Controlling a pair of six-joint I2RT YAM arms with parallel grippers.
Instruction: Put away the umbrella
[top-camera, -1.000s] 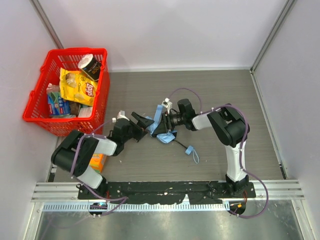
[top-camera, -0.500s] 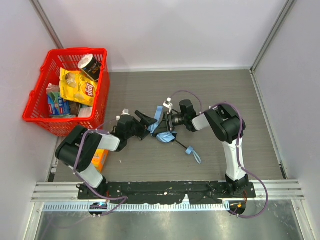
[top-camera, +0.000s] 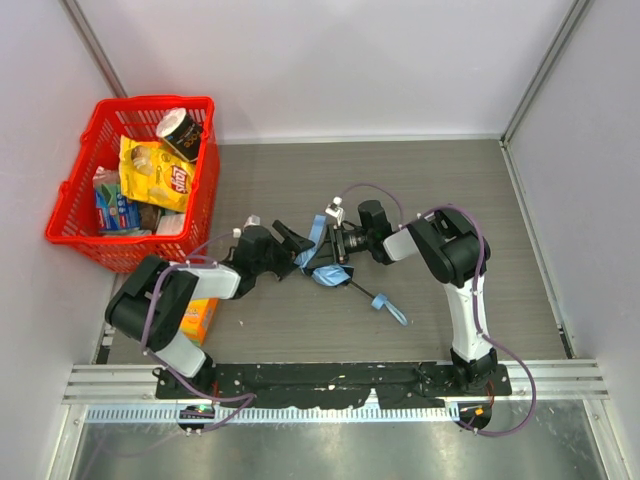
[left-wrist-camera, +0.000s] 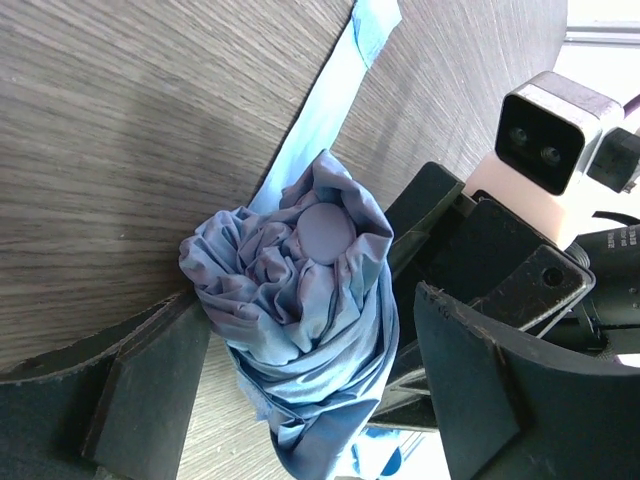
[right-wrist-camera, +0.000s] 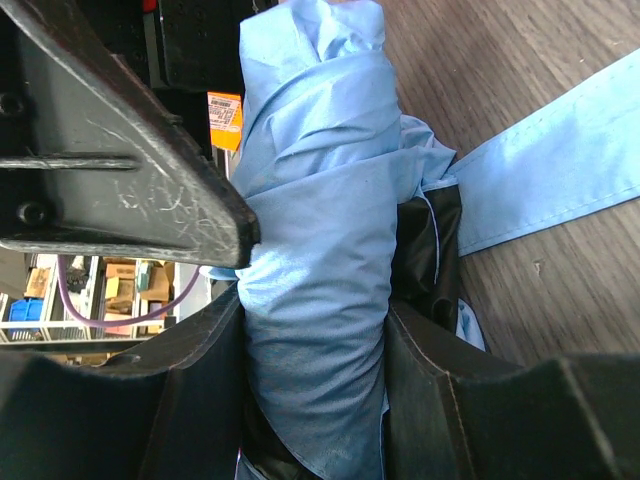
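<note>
One umbrella (top-camera: 330, 276) — right end effector (right-wrist-camera: 320, 300) clenches it, left end effector (left-wrist-camera: 305, 330) spread open.

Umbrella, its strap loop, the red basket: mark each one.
umbrella (left-wrist-camera: 300, 310), left wrist view, on the bunched fabric below its end cap.
strap loop (top-camera: 389, 310), top external view, on the middle of the band.
basket (top-camera: 150, 99), top external view, on its far rim.

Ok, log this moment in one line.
light-blue fabric folding umbrella: bundled | right gripper: shut on it | left gripper: open around its tip
</note>
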